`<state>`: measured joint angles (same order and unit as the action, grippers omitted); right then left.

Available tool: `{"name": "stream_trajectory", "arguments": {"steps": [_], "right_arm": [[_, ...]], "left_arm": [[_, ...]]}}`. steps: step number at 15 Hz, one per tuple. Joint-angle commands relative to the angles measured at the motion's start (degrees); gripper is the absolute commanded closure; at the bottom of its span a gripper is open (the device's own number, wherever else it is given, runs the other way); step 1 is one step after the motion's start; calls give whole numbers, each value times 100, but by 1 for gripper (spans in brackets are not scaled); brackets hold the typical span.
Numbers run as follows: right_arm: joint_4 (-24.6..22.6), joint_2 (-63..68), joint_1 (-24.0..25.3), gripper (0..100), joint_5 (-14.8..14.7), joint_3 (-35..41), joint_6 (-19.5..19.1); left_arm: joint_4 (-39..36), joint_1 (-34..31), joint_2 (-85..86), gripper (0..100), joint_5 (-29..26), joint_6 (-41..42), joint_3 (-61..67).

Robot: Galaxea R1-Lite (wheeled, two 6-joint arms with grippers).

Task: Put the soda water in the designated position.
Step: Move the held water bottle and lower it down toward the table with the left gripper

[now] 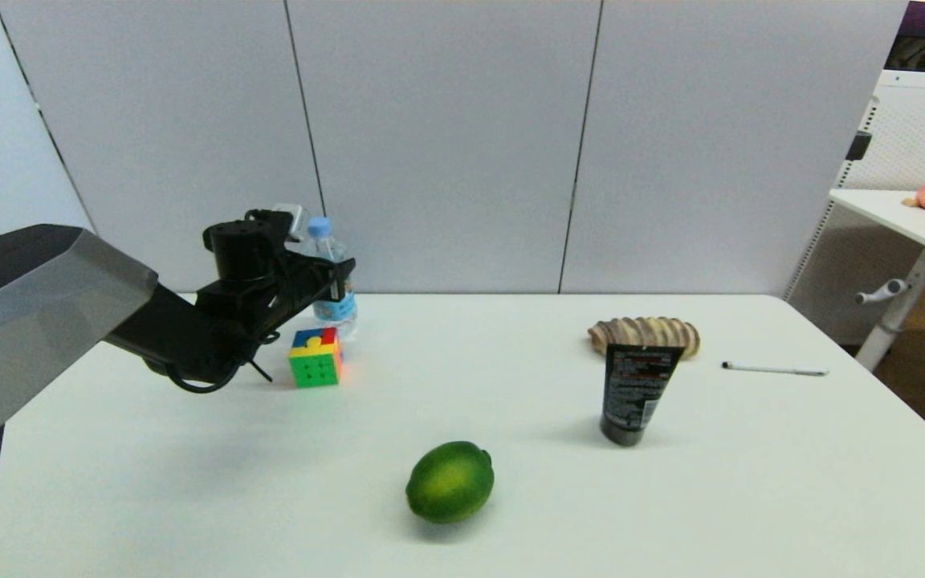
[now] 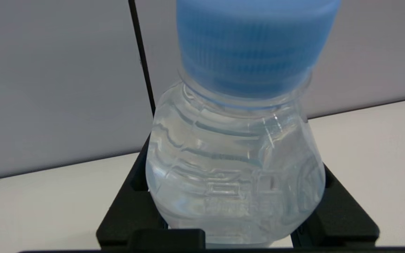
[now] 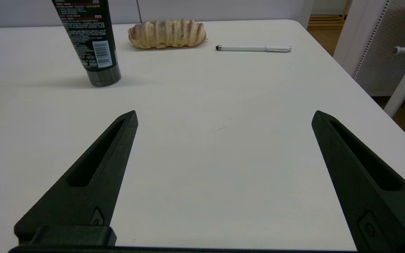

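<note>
We see the soda water [image 2: 236, 182] filling most of the view, its light-blue cap [image 2: 255, 45] uppermost and its clear ribbed shoulder below. Our left claw [image 2: 236, 214] has a black finger pressed against each side of the bottle. Behind lie the white desk [image 2: 371, 158] and a grey panel wall [image 2: 55, 80].

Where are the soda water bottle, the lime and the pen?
soda water bottle [image 2: 234, 168], left wrist view, clear shoulder.
lime [image 1: 450, 482], head view, middle of its skin.
pen [image 3: 253, 49], right wrist view, white barrel.
</note>
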<state>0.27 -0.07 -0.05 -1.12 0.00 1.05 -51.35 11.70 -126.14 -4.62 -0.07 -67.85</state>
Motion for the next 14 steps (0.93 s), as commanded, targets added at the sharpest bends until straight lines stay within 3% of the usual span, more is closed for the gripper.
{"name": "stream_trajectory", "arguments": {"steps": [1, 14], "right_arm": [[0, -1, 5, 0, -2, 0, 1], [0, -1, -4, 0, -2, 0, 1]], "left_arm": [[-33, -1, -7, 100, -4, -1, 0], [-33, -10, -104, 100, 5, -1, 18]]}}
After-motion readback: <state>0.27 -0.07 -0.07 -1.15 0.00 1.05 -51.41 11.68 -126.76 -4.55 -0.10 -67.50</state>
